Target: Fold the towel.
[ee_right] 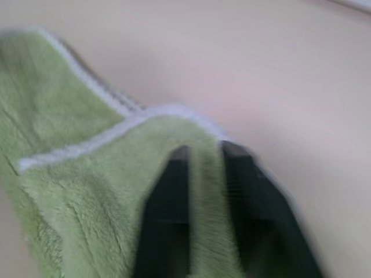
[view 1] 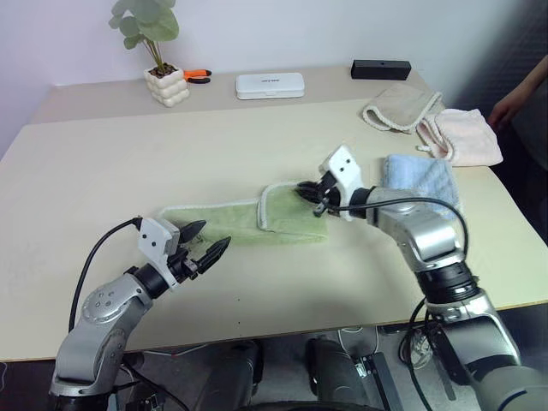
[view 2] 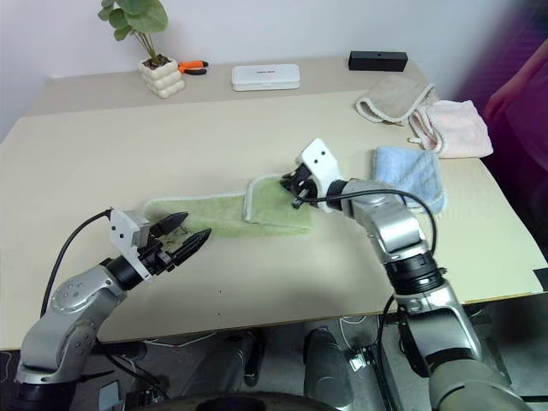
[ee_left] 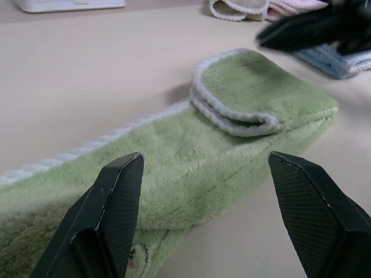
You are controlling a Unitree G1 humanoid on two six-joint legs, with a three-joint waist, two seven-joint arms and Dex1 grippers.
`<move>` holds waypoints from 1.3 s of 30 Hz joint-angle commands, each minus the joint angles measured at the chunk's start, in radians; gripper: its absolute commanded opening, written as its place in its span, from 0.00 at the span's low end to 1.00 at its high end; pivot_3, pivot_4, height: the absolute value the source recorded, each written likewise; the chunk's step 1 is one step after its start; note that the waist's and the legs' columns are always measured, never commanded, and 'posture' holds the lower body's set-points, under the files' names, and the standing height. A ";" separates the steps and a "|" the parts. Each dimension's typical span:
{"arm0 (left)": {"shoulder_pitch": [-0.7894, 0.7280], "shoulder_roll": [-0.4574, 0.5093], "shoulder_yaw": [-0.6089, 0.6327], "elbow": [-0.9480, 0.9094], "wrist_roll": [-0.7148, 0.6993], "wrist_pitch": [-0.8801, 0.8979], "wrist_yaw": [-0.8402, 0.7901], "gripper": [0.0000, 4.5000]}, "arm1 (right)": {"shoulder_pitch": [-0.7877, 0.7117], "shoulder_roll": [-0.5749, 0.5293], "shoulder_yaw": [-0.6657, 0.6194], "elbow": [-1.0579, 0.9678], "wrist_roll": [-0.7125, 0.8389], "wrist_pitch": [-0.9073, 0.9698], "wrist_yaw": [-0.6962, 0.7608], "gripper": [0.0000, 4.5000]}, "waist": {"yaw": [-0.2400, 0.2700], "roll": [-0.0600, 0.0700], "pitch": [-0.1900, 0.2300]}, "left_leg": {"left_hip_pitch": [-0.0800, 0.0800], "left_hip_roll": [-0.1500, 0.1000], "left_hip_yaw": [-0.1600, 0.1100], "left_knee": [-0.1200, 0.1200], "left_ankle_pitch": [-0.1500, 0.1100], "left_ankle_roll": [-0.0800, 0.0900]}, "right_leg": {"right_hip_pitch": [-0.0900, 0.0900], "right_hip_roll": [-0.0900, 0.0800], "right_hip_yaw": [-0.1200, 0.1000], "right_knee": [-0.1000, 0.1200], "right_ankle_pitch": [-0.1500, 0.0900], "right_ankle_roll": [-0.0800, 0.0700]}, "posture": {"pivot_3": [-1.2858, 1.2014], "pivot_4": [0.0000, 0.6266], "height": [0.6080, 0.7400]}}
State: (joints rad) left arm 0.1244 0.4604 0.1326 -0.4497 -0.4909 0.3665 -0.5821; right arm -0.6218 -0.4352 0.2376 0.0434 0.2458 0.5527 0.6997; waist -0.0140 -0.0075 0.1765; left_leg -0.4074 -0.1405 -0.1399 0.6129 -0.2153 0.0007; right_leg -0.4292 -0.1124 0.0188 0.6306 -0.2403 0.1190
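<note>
Right end effector clenched over the towel's folded end; left end effector released beside it.

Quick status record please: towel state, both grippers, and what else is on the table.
towel: green, lying as a long strip on the table, its right end folded back over itself
right gripper: shut, fingertips above the folded end
left gripper: open, holding nothing, hovering at the strip's left end
blue towel: folded, beside the right arm
beige cloth and pink cloth: far right
potted plant, white case: far edge
</note>
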 commanded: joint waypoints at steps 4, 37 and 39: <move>0.054 -0.014 0.054 -0.079 -0.031 0.016 0.049 0.78 | 0.062 0.026 0.104 0.069 -0.107 -0.168 0.064 0.01 | 0.005 0.000 0.000 | 0.000 -0.001 0.000 0.001 0.000 0.000 | 0.001 0.000 0.000 0.000 0.000 0.000 | 0.52 0.24 1.00; 0.045 -0.342 0.207 -0.059 -1.042 0.167 1.121 0.82 | -0.040 0.084 -0.001 -0.143 0.033 -0.234 0.237 0.97 | 0.012 -0.002 -0.001 | 0.001 -0.001 0.001 0.004 -0.001 0.001 | 0.002 0.000 0.002 0.000 0.001 0.000 | 0.52 0.24 1.00; 0.038 -0.340 0.217 -0.041 -1.039 0.155 1.126 0.59 | -0.034 0.082 -0.001 -0.150 0.031 -0.232 0.232 0.97 | 0.019 -0.002 -0.001 | 0.001 -0.001 0.001 0.004 -0.001 0.001 | 0.002 0.000 0.002 0.000 0.001 0.000 | 0.52 0.24 1.00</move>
State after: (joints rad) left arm 0.1635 0.1154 0.3456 -0.4937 -1.5229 0.5356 0.5341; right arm -0.6525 -0.3537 0.2469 -0.0556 0.2770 0.3249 0.9387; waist 0.0045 -0.0100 0.1753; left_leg -0.4065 -0.1413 -0.1385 0.6168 -0.2162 0.0017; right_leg -0.4270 -0.1123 0.0211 0.6304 -0.2394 0.1191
